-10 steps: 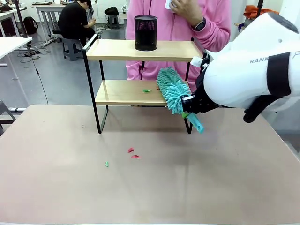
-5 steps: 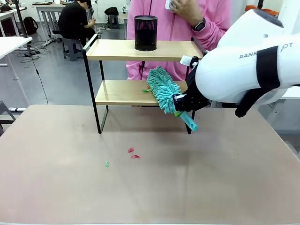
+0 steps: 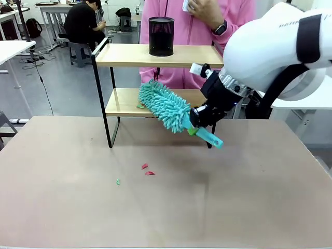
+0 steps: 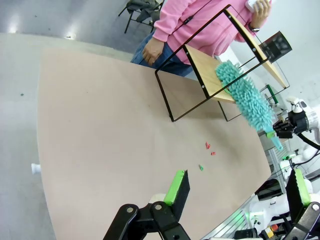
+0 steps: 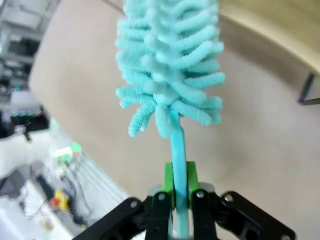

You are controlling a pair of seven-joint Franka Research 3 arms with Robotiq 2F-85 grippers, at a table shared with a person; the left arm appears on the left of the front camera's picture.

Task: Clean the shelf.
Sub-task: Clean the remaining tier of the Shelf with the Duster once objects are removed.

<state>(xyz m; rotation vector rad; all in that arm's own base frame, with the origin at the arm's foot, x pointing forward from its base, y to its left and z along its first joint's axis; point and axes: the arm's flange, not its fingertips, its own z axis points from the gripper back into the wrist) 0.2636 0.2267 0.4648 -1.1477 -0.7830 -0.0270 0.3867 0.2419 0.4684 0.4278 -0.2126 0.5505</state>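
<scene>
shelf (image 3: 124, 101): teal duster (image 3: 165, 108) at lower board, handle clamped by right gripper (image 3: 197, 124); arm lettering (image 3: 290, 23) unreadable.

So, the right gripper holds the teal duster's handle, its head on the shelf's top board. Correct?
No: the head of the duster is at the lower board of the shelf, as the front view shows. The right gripper does hold its handle.

Blurred shelf (image 5: 280, 25), perhaps lower board

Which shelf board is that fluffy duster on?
The lower board; the duster lies across its front, while the upper board holds just a black mesh cup.
</scene>
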